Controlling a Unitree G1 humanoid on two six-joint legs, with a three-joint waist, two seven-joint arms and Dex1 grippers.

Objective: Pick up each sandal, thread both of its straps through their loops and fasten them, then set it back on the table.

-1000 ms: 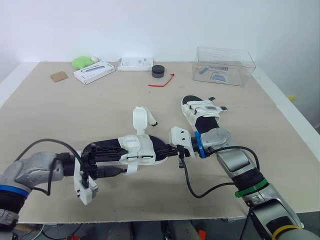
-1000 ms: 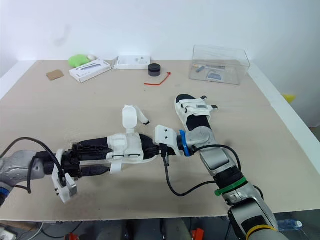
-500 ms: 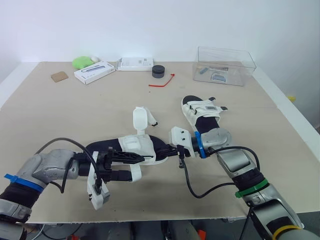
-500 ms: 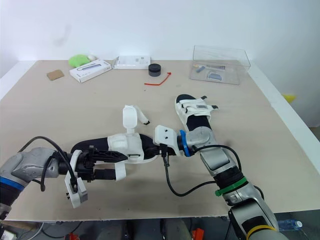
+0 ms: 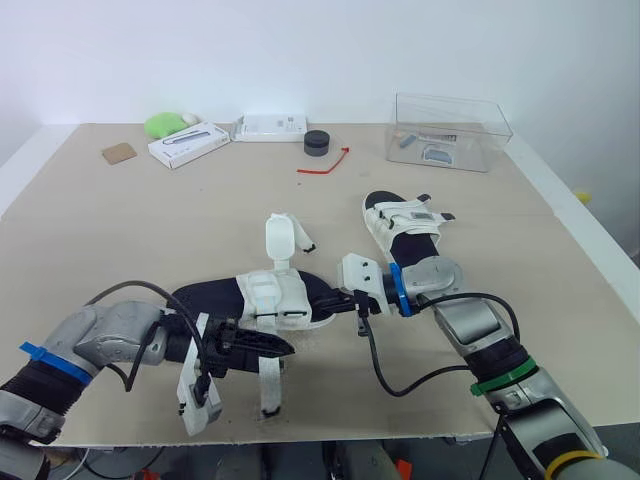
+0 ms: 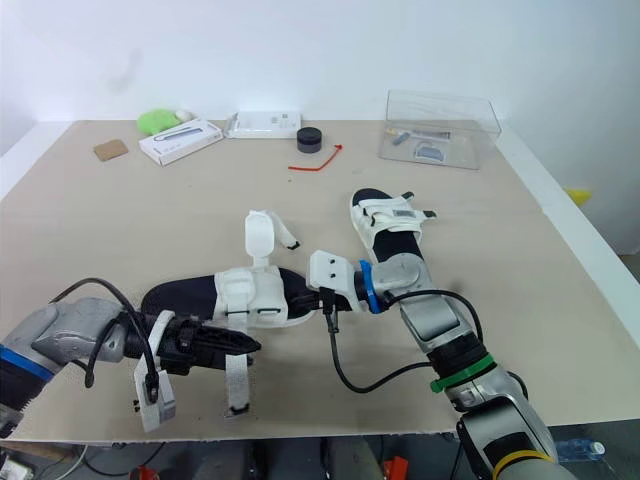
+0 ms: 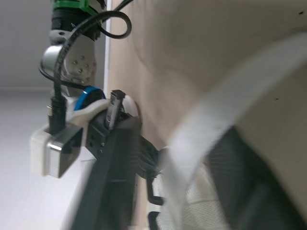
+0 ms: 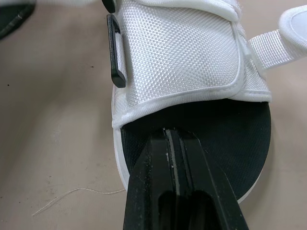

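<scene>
Blurred strap (image 7: 225, 100); clear box (image 5: 448, 131) contents indistinct.

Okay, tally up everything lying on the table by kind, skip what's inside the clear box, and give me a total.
Sandals: 2, near sandal and far sandal
White boxes: 2
Clear container: 1
Black round puck: 1
Red tie: 1
Green item: 1
Brown square: 1
Total: 9

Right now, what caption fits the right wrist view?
Shut right gripper on the sandal's black sole, just by its white strap.
</scene>
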